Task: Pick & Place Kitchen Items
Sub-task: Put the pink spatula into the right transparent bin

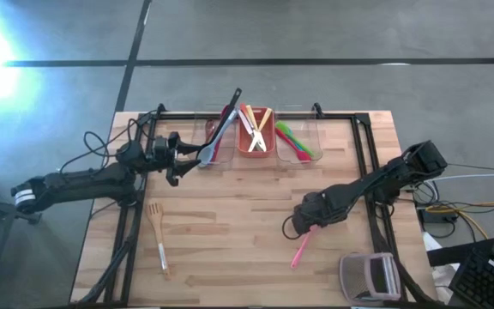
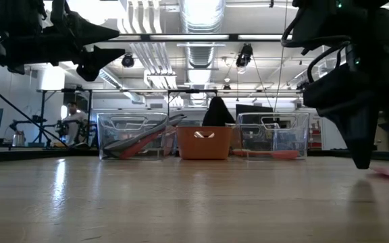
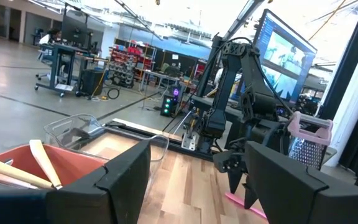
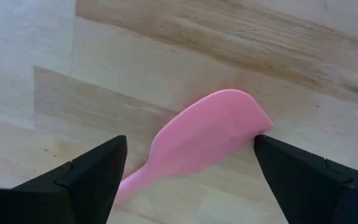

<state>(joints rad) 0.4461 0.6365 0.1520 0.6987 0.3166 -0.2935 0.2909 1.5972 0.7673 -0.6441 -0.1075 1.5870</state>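
The right gripper (image 1: 301,225) stands with jaws spread wide, one finger (image 4: 86,177) on each side of the pink spoon's (image 4: 201,138) bowl, gripping nothing; the spoon lies flat on the worktop (image 1: 230,232) near its right front part. The left gripper (image 1: 178,161), also released and empty, hovers by the clear bin (image 1: 214,137) at the back edge, where a grey spoon (image 1: 217,137) leans. A wooden spatula (image 1: 156,232) lies toward the left front.

We see the pink spoon (image 4: 197,140) only in part: from above, its head is hidden under the right end effector (image 4: 191,177).
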